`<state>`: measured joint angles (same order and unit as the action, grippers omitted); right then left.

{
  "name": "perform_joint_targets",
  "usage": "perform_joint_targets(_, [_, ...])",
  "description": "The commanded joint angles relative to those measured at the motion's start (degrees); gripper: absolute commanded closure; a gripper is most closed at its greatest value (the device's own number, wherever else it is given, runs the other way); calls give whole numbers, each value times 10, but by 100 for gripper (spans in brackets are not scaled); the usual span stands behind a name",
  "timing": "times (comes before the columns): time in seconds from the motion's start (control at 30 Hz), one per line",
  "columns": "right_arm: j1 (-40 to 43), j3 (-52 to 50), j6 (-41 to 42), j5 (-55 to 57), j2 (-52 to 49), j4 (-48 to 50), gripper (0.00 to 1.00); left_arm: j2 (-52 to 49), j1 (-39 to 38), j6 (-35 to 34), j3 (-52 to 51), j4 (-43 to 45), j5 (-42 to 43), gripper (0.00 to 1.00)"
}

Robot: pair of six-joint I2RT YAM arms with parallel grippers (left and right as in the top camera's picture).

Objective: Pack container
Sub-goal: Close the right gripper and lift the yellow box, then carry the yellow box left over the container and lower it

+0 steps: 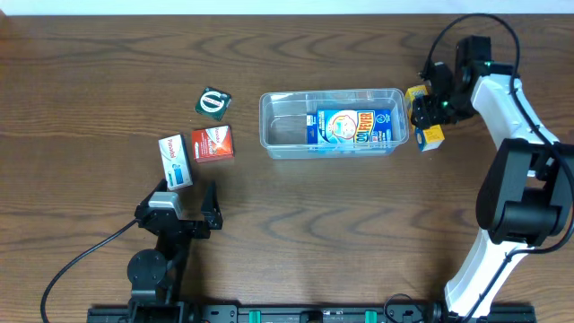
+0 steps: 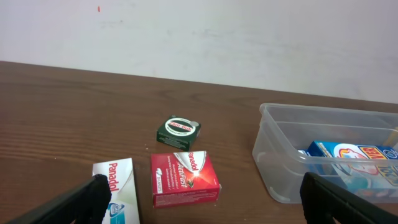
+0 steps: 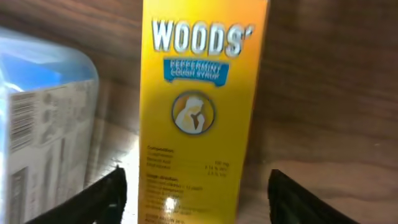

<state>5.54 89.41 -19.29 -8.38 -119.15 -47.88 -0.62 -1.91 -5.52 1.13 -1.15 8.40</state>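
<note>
Right hand [image 3: 196, 186] spread, yellow Woods box [image 3: 199, 93] between its fingers with gaps both sides, container [image 1: 269, 126] alongside; left hand [image 1: 190, 199] spread wide, white Panadol box [image 1: 175, 160] just ahead.

The right arm [image 1: 502, 99] is white with black joints; the left arm [image 1: 166, 231] seems wholly black.

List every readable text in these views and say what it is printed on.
"WOODS'": yellow box
"PEPPERMINT COUGH SYRUP": same box, blue banner
"Panadol": white box
Too blurred to read: print on the red box, green box and blue box in the container.
</note>
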Motion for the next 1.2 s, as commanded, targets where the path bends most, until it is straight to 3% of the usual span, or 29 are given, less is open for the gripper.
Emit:
perform_joint_targets(0.0, [-5,-19,1,0,3,11,36,3,2,6,-9,-20,6,2])
perform_joint_targets(0.1, [-5,-28,6,0,3,21,42,3,2,6,-9,-20,6,2])
perform_joint_targets(0.23, [-5,-30,17,0,2,27,59,3,2,6,-9,-20,6,2])
perform_joint_targets(0.33, [-5,-30,27,0,2,32,66,3,2,6,-9,-20,6,2])
perform_joint_targets(0.7, [-5,-6,55,0,3,17,72,3,2,6,-9,-20,6,2])
perform_joint_targets(0.97, [-5,106,104,0,5,-70,74,3,2,6,-9,-20,6,2])
perform_joint_targets(1.17, [-11,195,96,-1,5,-145,75,3,2,6,-9,-20,6,2])
